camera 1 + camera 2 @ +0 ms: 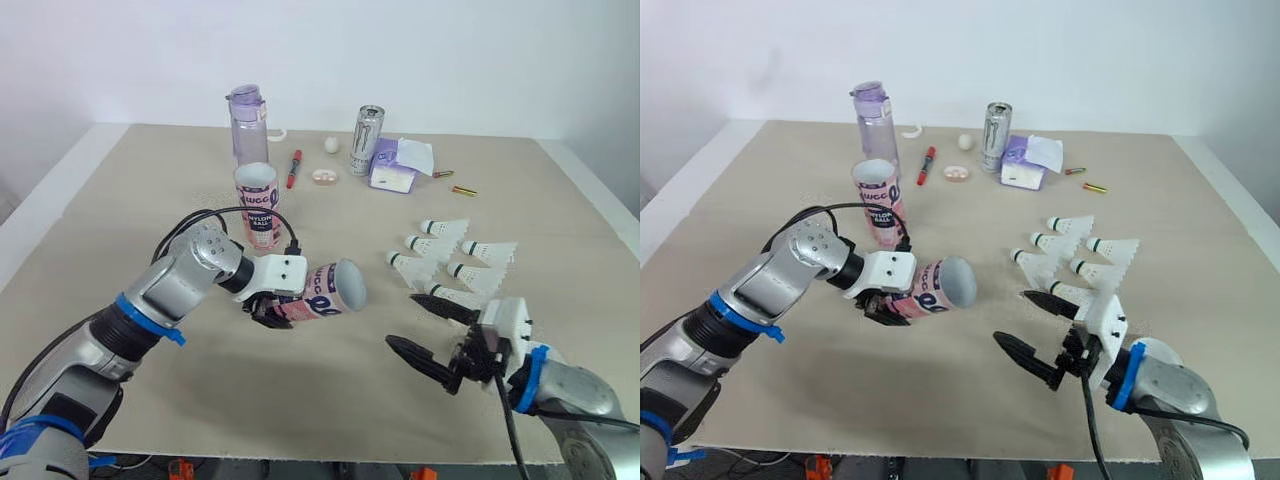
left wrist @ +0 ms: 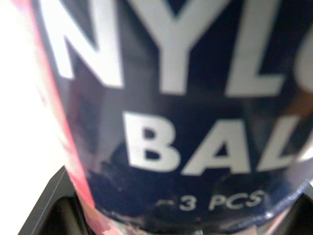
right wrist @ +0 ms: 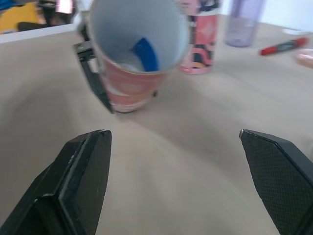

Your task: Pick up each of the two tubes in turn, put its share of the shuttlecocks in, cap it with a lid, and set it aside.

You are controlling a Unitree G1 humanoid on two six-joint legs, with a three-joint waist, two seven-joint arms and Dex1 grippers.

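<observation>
My left gripper is shut on a pink and navy tube, held on its side just above the table with its open mouth facing my right arm. A second tube stands upright behind it, open at the top. Several white shuttlecocks lie in a cluster on the right of the table. My right gripper hangs open and empty just in front of them, its fingers wide apart and pointing at the held tube. A small round white lid lies mostly hidden behind my right arm.
At the back stand a purple water bottle, a silver can and a tissue pack. A red pen, a white ball and two small batteries lie nearby. The table's front edge is close.
</observation>
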